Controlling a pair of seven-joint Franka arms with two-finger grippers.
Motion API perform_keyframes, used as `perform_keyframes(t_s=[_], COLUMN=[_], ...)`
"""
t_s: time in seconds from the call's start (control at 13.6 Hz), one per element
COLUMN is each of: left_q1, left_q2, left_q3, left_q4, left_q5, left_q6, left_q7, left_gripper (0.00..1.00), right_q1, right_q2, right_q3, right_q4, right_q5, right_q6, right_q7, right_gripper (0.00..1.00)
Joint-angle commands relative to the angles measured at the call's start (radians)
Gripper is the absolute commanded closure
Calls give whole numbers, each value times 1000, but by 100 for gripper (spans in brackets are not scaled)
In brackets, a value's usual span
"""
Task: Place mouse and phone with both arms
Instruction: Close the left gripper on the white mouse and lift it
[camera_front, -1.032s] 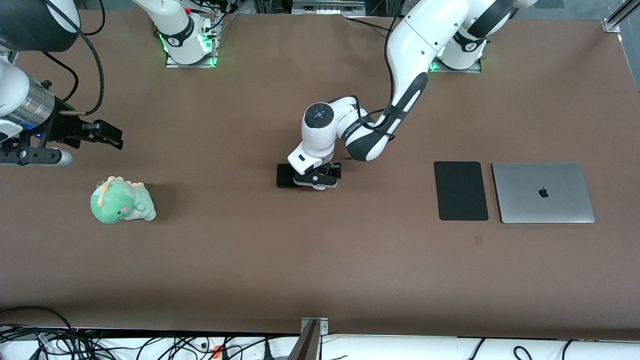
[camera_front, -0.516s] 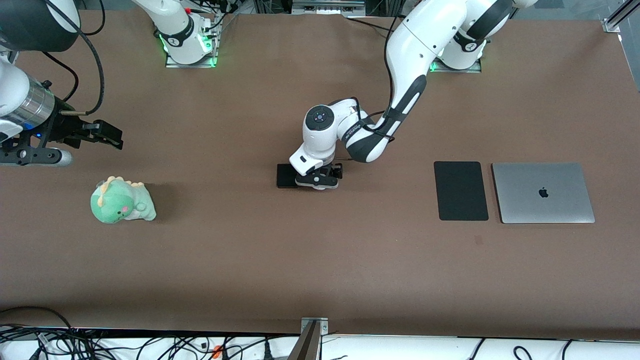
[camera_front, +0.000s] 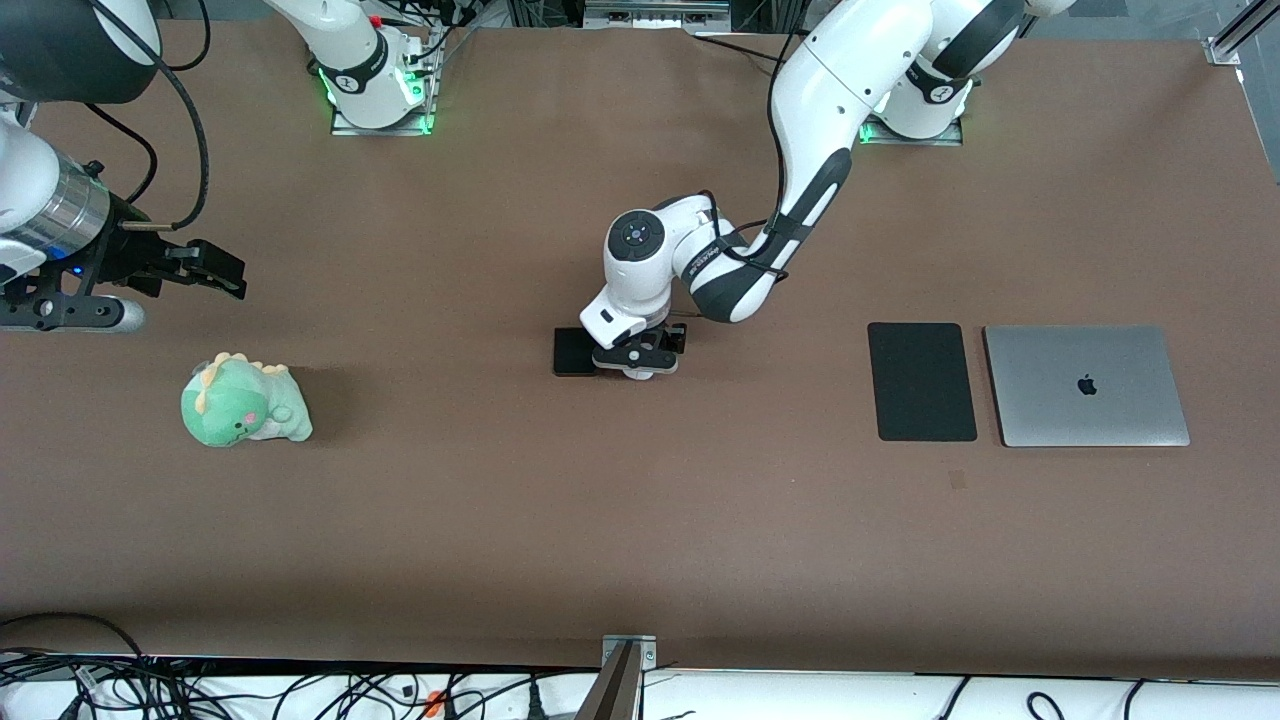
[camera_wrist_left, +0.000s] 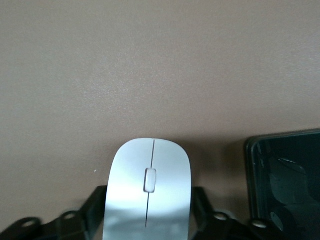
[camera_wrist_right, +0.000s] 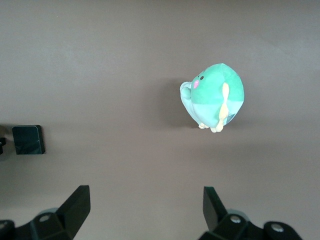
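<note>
The left gripper (camera_front: 636, 362) sat low at mid-table, its fingers (camera_wrist_left: 92, 212) open on both sides of the mouse (camera_wrist_left: 148, 187), with the phone (camera_front: 572, 352) just beside it toward the right arm's end. The right gripper (camera_wrist_right: 145, 207) waited spread wide and empty above the table near the plush (camera_front: 243, 401). A pad (camera_front: 921, 381) and laptop (camera_front: 1086, 385) lay toward the left arm's end.

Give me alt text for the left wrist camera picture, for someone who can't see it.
A white mouse with a thin grey centre line lies on the brown table, between the black fingers of the left gripper, one on each side of it. The black phone lies flat beside the mouse, cut off at the picture's edge.
</note>
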Motion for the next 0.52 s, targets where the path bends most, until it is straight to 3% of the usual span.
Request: perform_keyframes(t_s=[0.0, 0.44], left_q1=[-4, 74], left_q2=[-28, -217], left_q3=[5, -1], left_q4=[-5, 26], left_q5=[27, -25], left_q6=[-50, -385], left_q7=[-2, 115], left_gripper=[77, 76], right_q1=[0, 2], right_q2=[1, 1], right_q3=[6, 8], right_q4=[17, 17], right_q5=[0, 0], right_q6=[-12, -15], right_q7=[5, 5], right_gripper=[0, 0])
